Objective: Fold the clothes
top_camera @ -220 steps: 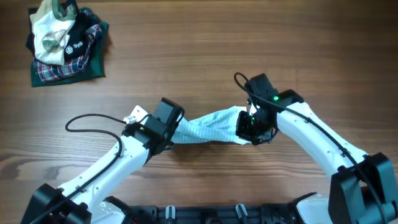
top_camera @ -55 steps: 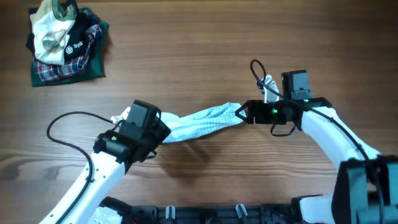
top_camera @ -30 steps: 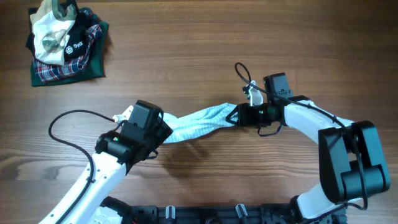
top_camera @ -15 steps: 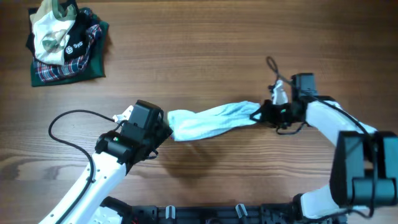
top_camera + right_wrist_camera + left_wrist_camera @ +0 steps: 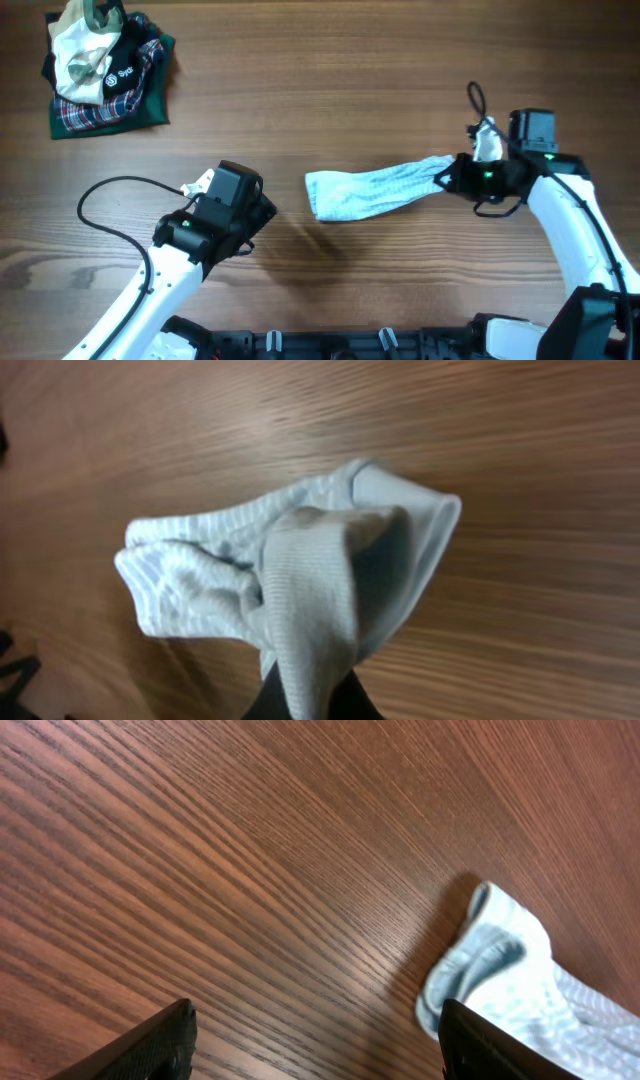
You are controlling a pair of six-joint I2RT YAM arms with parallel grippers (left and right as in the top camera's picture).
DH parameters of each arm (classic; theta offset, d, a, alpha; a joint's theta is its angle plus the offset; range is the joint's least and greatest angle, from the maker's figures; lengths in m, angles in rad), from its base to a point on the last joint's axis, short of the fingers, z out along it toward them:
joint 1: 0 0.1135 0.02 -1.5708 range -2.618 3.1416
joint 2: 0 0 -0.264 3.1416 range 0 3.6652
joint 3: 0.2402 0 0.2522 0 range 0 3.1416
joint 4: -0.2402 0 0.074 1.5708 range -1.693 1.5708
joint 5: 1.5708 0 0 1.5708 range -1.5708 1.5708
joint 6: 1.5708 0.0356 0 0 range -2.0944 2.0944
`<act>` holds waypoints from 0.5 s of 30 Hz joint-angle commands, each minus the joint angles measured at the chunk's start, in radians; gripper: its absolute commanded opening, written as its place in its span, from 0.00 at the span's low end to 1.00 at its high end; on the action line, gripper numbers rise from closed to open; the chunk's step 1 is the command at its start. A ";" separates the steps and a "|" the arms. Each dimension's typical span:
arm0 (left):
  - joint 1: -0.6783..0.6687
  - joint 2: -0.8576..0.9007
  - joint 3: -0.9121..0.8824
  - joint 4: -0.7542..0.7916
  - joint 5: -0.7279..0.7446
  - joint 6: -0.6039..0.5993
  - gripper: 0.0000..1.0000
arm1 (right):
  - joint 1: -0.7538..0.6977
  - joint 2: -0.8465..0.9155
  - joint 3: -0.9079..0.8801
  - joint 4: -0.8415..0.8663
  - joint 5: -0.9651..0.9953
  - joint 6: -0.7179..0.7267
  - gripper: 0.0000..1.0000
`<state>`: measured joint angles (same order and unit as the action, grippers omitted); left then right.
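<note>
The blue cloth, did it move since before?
Yes. The blue cloth went right, farther from the clothes pile, out of the left gripper; the right gripper holds it.

Overhead looks straight down on the brown wooden table (image 5: 350,60); both low, close wrist views share the pale-blue striped fabric garment (image 5: 375,190).

White print on black garment (image 5: 122,72), corner pile: possibly "Syd", blurred; nothing else legible.

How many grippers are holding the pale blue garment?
1. The right gripper pinches the right end of the garment; the left gripper is open, apart from its other end.
</note>
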<state>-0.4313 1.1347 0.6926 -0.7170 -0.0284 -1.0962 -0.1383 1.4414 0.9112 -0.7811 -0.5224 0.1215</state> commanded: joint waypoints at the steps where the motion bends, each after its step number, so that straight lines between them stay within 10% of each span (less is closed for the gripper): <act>1: -0.005 -0.007 -0.008 0.003 -0.017 0.019 0.78 | -0.055 -0.015 0.074 -0.050 0.034 -0.071 0.04; 15: -0.005 -0.007 -0.008 0.031 -0.017 0.016 0.78 | 0.299 -0.012 0.095 -0.097 0.029 -0.116 0.04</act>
<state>-0.4313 1.1347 0.6926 -0.6884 -0.0284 -1.0962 0.0937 1.4414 0.9894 -0.8917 -0.4892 -0.0223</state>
